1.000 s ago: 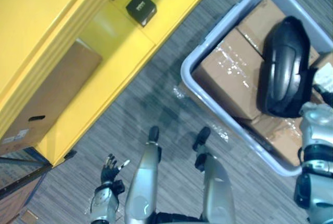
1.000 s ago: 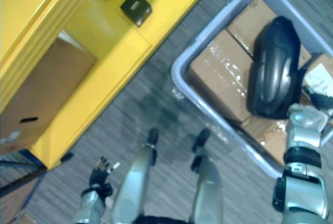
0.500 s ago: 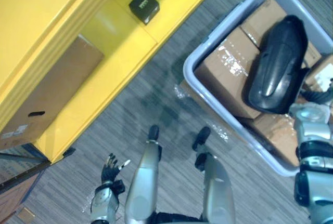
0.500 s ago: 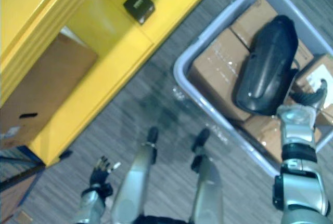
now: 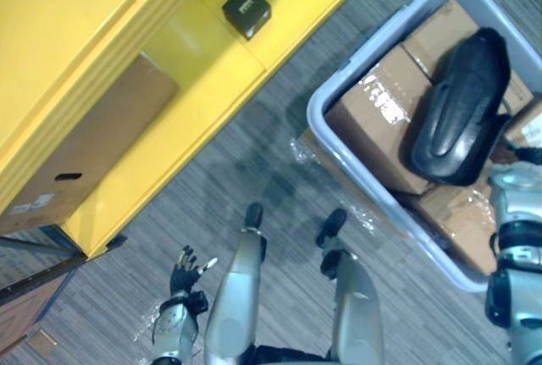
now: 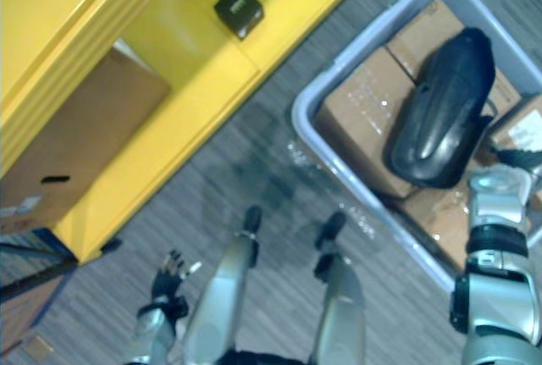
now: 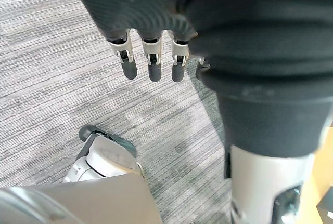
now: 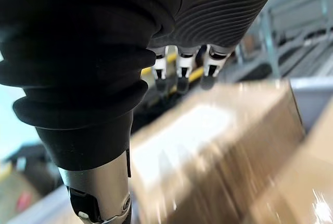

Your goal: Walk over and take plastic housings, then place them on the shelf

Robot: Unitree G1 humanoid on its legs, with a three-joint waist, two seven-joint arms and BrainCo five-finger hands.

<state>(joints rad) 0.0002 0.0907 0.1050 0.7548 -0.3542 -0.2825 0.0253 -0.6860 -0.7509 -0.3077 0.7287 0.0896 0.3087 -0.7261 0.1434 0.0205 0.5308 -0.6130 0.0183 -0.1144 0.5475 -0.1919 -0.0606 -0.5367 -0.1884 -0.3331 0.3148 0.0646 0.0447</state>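
Observation:
A black plastic housing (image 5: 461, 104) lies tilted on top of cardboard boxes (image 5: 377, 119) inside a grey bin (image 5: 337, 85) on the floor at the right. My right hand (image 6: 515, 158) is in the bin beside the housing's near end, over a box; its fingers (image 8: 179, 70) hang straight and hold nothing. Whether it touches the housing I cannot tell. My left hand (image 5: 185, 267) hangs low at the left over the carpet, fingers (image 7: 151, 64) straight and empty. The yellow shelf (image 5: 203, 73) runs along the upper left.
Two small black boxes (image 5: 246, 9) sit on the yellow shelf's lower level, and a large cardboard box (image 5: 93, 155) stands on the same level. Grey striped carpet (image 5: 254, 162) lies between shelf and bin. A box with a white label (image 6: 529, 132) is at the bin's right side.
The housing has turned in the bin, its near end swinging to the left. The whole view has shifted slightly. My left hand hangs as before.

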